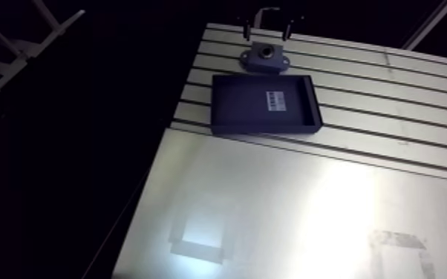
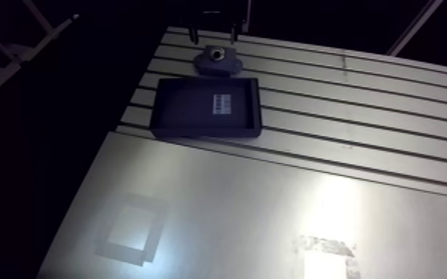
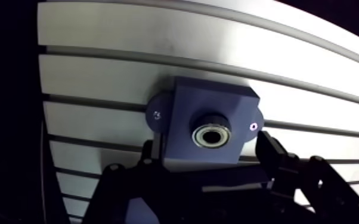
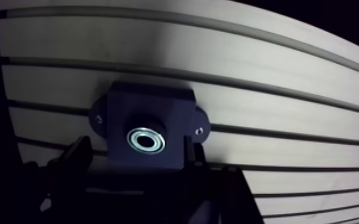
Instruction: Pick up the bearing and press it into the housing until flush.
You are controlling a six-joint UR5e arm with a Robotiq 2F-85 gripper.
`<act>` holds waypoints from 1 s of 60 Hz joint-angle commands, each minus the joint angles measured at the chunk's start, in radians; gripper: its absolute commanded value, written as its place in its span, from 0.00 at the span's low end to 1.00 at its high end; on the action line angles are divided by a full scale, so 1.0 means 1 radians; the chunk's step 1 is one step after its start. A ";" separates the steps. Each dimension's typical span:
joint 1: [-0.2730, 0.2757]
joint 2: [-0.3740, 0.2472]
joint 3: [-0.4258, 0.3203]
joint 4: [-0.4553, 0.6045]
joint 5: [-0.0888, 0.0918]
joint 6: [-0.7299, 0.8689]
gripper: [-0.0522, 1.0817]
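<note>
The bearing [image 3: 212,136] sits in the bore of the dark housing [image 3: 185,113], its silver ring standing proud of the block's face, and the housing rests on the slotted counter [image 3: 98,71] near its far edge. The gripper [image 1: 268,33] hangs over the housing with its two fingers spread wide, one on each side of the block, and has hold of nothing. The main risk, as I judge it, is a bearing that is seated but not truly flush. The pictures show its face proud of the housing but not whether it is tilted, and a push on a tilted ring would jam it in the bore. A push with the fingers this far apart would also miss the ring and land on the block or its side ears. The wrist view alone shows the bearing standing proud and how closely the fingers flank the housing; whether they touch it I cannot tell. The arm view alone shows the shallow dark tray [image 1: 241,104] just beside the housing, holding only a small label [image 1: 275,100], but there the bearing is just a small silver ring with a dark centre.
</note>
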 commanded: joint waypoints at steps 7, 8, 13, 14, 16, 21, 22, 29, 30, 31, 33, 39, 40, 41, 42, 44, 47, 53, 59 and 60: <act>-0.006 -0.022 -0.016 0.065 0.004 0.011 0.79; -0.006 -0.022 -0.016 0.067 0.006 0.011 0.81; -0.010 -0.022 -0.017 0.069 0.012 0.011 0.86; -0.010 -0.022 -0.019 0.070 0.012 0.011 0.88; -0.012 -0.022 -0.019 0.070 0.013 0.012 0.89; -0.012 -0.018 -0.016 0.069 0.017 0.011 0.90; -0.012 -0.018 -0.016 0.069 0.017 0.011 0.90; -0.015 -0.016 -0.016 0.067 0.020 0.008 0.92; -0.015 -0.016 -0.016 0.067 0.020 0.008 0.92; -0.014 -0.014 -0.014 0.065 0.020 0.008 0.93; -0.014 -0.014 -0.014 0.064 0.018 0.006 0.95; -0.014 -0.011 -0.014 0.063 0.018 0.005 0.99; -0.014 -0.011 -0.014 0.063 0.018 0.005 0.99; -0.014 -0.008 -0.014 0.063 0.019 0.003 0.99; -0.014 -0.008 -0.014 0.063 0.018 0.003 0.99; -0.015 -0.008 -0.013 0.063 0.018 0.003 0.99; -0.015 -0.007 -0.013 0.063 0.018 0.002 0.99; -0.015 -0.002 -0.011 0.061 0.015 0.002 0.99; -0.015 0.000 -0.008 0.057 0.016 0.002 0.99; -0.015 0.001 -0.008 0.054 0.018 0.002 0.99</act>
